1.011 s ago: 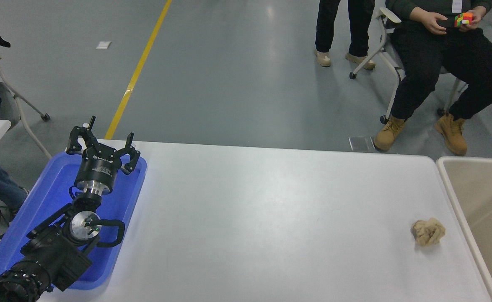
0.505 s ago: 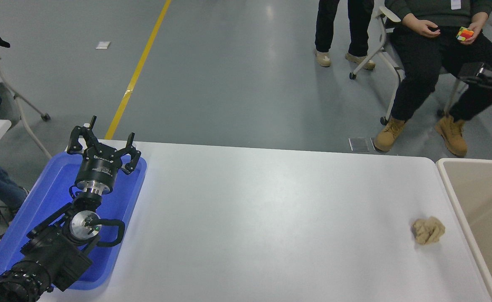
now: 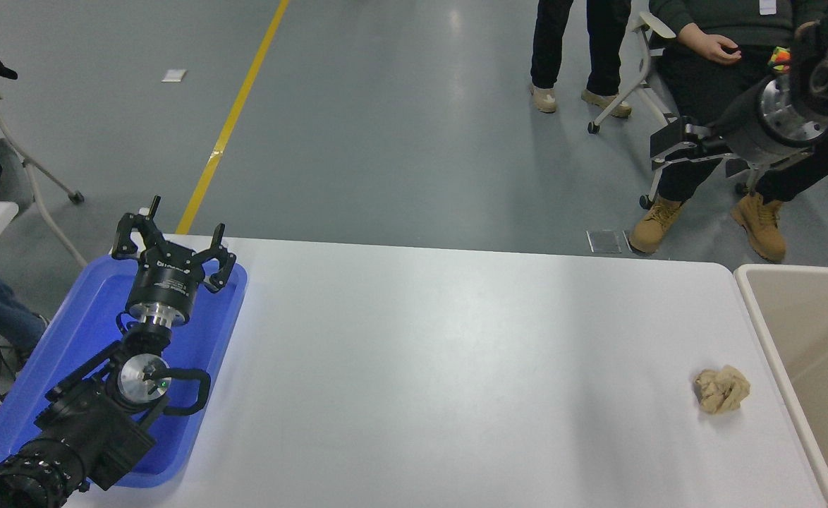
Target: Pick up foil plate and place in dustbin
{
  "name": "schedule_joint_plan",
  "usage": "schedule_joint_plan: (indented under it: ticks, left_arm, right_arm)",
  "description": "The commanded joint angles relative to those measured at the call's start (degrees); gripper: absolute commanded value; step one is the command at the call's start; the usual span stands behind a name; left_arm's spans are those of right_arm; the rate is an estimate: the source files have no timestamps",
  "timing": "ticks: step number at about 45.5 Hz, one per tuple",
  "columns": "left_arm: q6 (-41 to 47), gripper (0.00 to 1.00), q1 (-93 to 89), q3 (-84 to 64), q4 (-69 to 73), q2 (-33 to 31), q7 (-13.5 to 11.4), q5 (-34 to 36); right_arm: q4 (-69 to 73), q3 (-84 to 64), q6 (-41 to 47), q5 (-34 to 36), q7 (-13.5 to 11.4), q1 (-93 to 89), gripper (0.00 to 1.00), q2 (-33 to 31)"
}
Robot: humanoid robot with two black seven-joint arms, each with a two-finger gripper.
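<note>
The foil plate is out of view. The dustbin (image 3: 758, 319), beige with a thick pale rim, stands against the table's right end, and only part of it shows. My right gripper (image 3: 673, 144) hangs high at the upper right, beyond the table's far edge, pointing left in front of a seated person. My left gripper (image 3: 174, 238) is parked open over the blue tray (image 3: 82, 331) at the lower left, holding nothing.
A small tan paper wad (image 3: 721, 389) lies on the white table (image 3: 421, 367) close to the dustbin. A seated person (image 3: 710, 77) holds a coloured cube at the top right, another stands beside them, and a third sits at the far left.
My right arm has swung into view from the right edge and moved up and left, now covering part of the seated person. The left arm and the paper wad have not moved.
</note>
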Motion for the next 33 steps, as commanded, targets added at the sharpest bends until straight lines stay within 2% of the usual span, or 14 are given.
schedule_joint_plan:
  ticks: [1,17,33]
  left_arm:
    - [0.0,1.0,-0.1,0.0,0.0,0.0,0.0,-0.1]
    - [0.1,1.0,0.0,0.0,0.0,0.0,0.0,-0.1]
    - [0.0,1.0,0.0,0.0,0.0,0.0,0.0,0.0]
  right_arm:
    - [9.0,-0.7,8.0,0.1,0.0,6.9,1.0,3.1]
    - [18.4,-0.5,8.0,0.8,0.0,11.0,1.0,3.0]
    - [17.8,-0.3,8.0,1.0,0.0,8.8,1.0,3.1]
